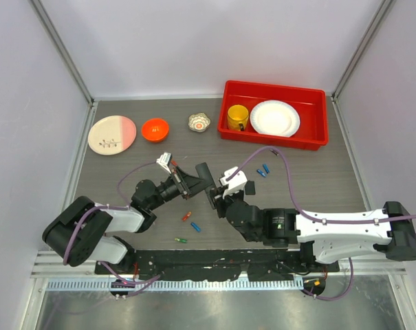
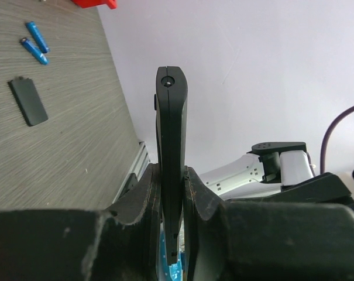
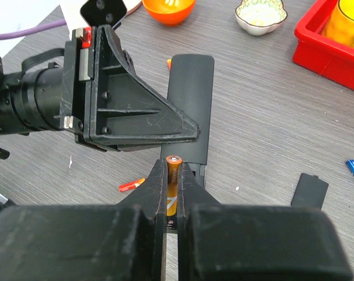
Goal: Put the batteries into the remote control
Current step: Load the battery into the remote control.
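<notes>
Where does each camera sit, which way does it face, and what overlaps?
Top external: above and behind the robot, looking down on the grey table; left arm and right arm show.
Left wrist: looking along the left tool clamping the slim black remote control; own fingers show.
Right wrist: looking down past its own right tool, gripping an orange battery, toward the remote control.
Shared: both wrist views show the small flat black cover.

Even, diffuse white light from overhead; shadows in the top view are soft and short. In each wrist view the black foreground just below the jaws is dark and blurred, whereas the remote control (image 2: 172, 134) between the left jaws and the battery (image 3: 173, 175) between the right are sharp. Table (image 3: 270, 129) beyond the jaws: matte, evenly lit.
</notes>
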